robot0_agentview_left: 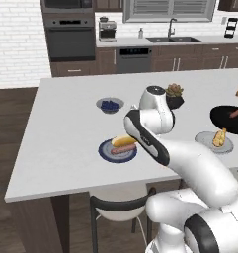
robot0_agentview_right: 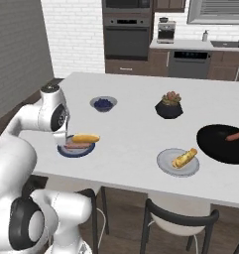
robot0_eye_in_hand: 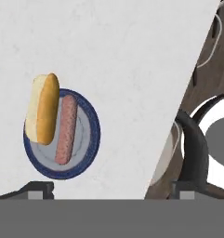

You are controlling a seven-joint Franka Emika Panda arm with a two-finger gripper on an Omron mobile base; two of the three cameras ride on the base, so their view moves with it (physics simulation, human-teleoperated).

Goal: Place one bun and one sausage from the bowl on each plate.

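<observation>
Table (robot0_agentview_left: 66, 138), white and broad, carries everything, and the blue-rimmed plate (robot0_eye_in_hand: 92, 135) near its front edge serves as the landmark. On that plate lie a bun (robot0_eye_in_hand: 42, 109) and a sausage (robot0_eye_in_hand: 65, 129) side by side, the bun hanging partly over the rim; the hand view looks straight down on them and shows the pale cut side of the bun, which the base views do not. The gripper (robot0_eye_in_hand: 111, 189) hangs above the table just beside the plate, its two dark fingertips (robot0_eye_in_hand: 36, 189) spread wide apart at the bottom of the hand view with nothing between them; in the left base view the gripper covers part of the plate. Well away from the blue-rimmed plate, along the same front side of the table, sits the pale grey plate (robot0_agentview_right: 165, 166) with the second bun (robot0_agentview_right: 184, 158) on it. Just beyond that plate is the black bowl (robot0_agentview_right: 215, 149), holding the second sausage (robot0_agentview_right: 235, 135); the right base view shows most of the bowl, while the left base view cuts it at the frame edge. Behind the blue-rimmed plate, toward the table's middle, stand a small grey bowl of blue berries (robot0_agentview_right: 103, 103) and a black plant pot (robot0_agentview_right: 169, 108). The hand view also shows a chair (robot0_eye_in_hand: 194, 148) below the table edge.
</observation>
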